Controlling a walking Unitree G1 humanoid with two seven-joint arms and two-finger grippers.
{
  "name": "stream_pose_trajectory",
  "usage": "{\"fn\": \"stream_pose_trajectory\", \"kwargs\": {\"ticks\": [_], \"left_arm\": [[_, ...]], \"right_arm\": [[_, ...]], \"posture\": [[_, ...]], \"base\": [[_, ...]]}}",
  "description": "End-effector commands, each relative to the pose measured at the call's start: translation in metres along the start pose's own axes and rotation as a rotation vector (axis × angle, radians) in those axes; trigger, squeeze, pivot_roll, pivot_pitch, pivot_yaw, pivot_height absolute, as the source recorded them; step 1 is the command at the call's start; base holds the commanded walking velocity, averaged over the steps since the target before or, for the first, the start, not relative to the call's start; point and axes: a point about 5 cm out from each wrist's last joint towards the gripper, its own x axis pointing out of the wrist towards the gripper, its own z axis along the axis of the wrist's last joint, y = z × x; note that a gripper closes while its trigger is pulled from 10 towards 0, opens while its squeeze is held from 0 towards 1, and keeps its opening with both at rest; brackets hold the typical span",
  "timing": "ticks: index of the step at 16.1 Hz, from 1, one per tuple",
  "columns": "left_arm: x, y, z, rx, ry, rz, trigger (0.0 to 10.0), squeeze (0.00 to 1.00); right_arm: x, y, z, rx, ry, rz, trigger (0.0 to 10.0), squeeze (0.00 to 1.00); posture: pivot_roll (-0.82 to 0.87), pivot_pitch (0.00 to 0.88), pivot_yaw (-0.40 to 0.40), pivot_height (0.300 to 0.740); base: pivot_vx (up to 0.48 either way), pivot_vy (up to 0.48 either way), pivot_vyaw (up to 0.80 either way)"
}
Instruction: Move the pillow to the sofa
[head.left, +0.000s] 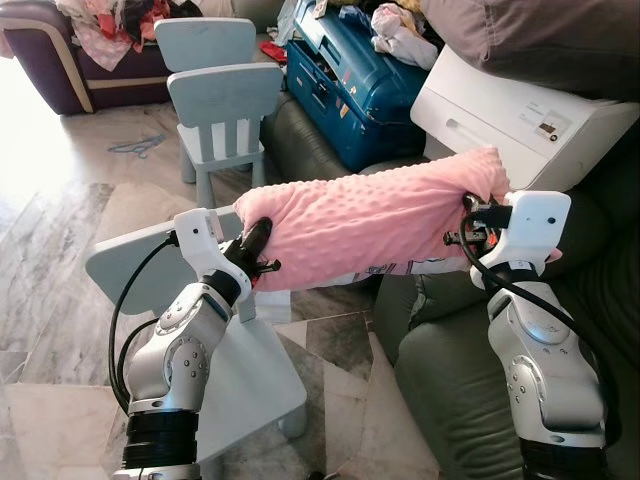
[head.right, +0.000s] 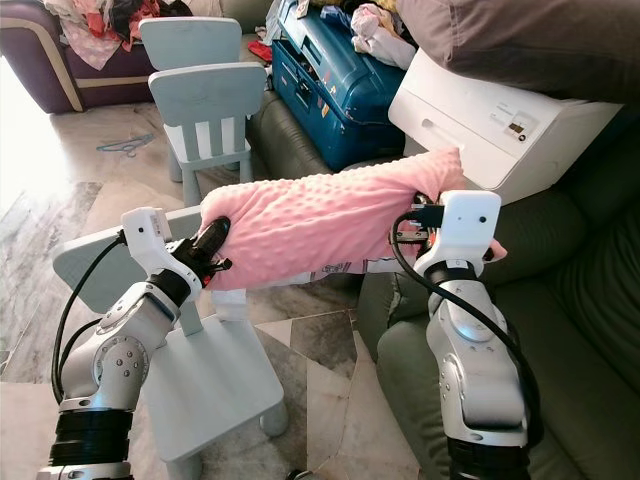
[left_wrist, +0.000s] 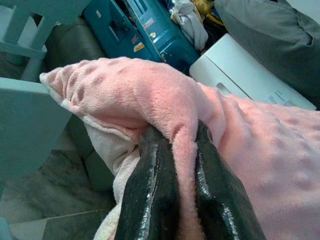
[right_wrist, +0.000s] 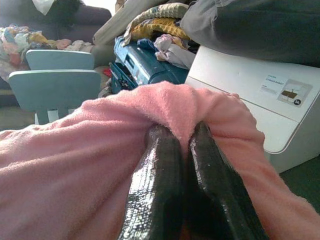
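Spanning the foreground, the dark green sofa (head.left: 450, 370) lies at the robot's right, with a white box (head.left: 520, 115) and a blue suitcase (head.left: 350, 85) on it further back. Pale blue child's chairs (head.left: 225, 110) stand on the marble floor (head.left: 60, 200) to the left. Pink dotted pillow (head.left: 370, 220) — held in the air between both arms, above the sofa's edge and the nearest chair, touching neither. Left tool (head.left: 258, 240) is clamped on the pillow's left end; right tool (right_wrist: 182, 145) is pinched on a fold of its right end — fabric bunched between the fingers (right_wrist: 155, 185).
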Motion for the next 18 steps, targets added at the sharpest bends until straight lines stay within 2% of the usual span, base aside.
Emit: {"fn": "stream_pose_trajectory", "kwargs": {"ticks": [1,18], "left_arm": [[0.0002,-0.0061,0.0008,-0.002,-0.006,-0.028,10.0,0.0],[0.0016,-0.0091,-0.001,-0.019,0.001,-0.046,10.0,0.0]], "right_arm": [[-0.0011,-0.0024,0.01,-0.01,-0.039,-0.005,10.0,0.0],[-0.0018,-0.0027,0.0097,0.0,-0.033,-0.007,10.0,0.0]], "posture": [[-0.16,0.113,-0.104,0.74],[-0.17,0.114,-0.103,0.74]], "base": [[0.0,0.0,-0.8],[0.0,0.0,-0.8]]}}
